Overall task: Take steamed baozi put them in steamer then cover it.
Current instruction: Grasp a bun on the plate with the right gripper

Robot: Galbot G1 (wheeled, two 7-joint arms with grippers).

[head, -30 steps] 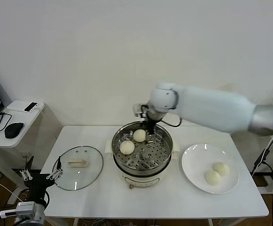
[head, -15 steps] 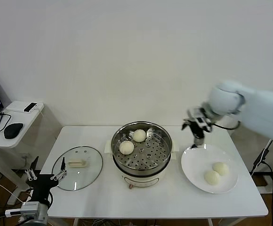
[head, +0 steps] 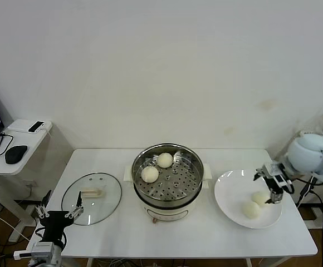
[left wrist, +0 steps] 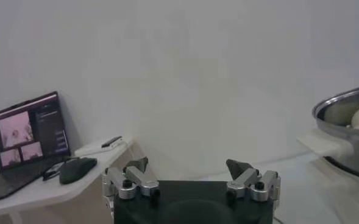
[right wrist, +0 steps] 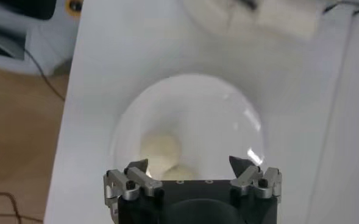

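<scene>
Two baozi [head: 157, 167] sit in the steamer [head: 167, 181] at frame centre, two more on the plate [head: 231, 186] centre-right; cover [head: 92, 198] lies flat lower left of the steamer. Right gripper [head: 274, 183], jaws wide apart w/ nothing held, hangs over the plate's right edge by the buns. Left gripper [head: 58, 214], also spread & empty, sits at bottom left near the cover.

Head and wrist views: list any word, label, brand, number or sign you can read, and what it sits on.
None can be read.
Laptop screen: shows windows and pictures; any text is too small to read.
Steamer base: no legible brand or marking.
Cover, white plate, table: no visible text.
</scene>
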